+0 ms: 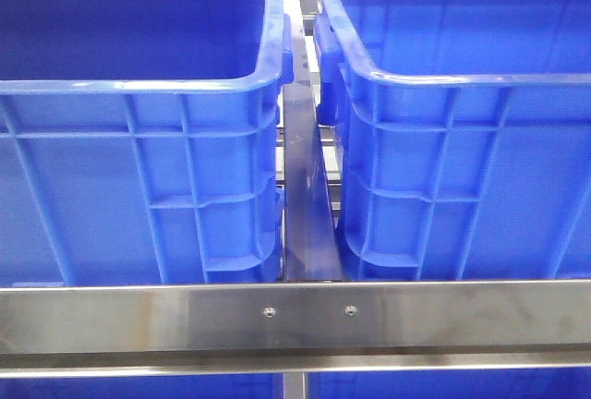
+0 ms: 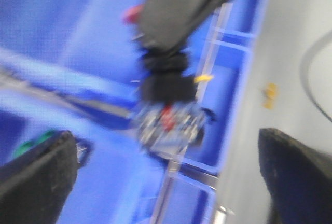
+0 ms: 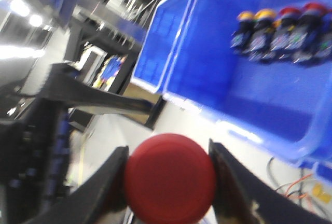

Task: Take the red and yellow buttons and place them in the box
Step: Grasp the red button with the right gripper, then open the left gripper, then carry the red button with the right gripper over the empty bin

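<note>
Right gripper (image 3: 168, 182) pinches red button (image 3: 169, 178) above pale floor (image 3: 124, 130) – blue crate (image 3: 207, 53) beyond holds red and yellow buttons (image 3: 282, 29). Left gripper (image 2: 166, 162) spread wide, blurred. Steel rail (image 1: 295, 316) fronts two blue crates.

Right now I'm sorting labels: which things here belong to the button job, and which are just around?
Job:
red button, held in the right gripper
row of buttons in a blue bin
two blue crates

Around:
steel rail
orange wires

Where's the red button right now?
In the right wrist view, the red button sits clamped between the right gripper fingers, outside the blue crate that holds more buttons. The front view doesn't show it.
</note>
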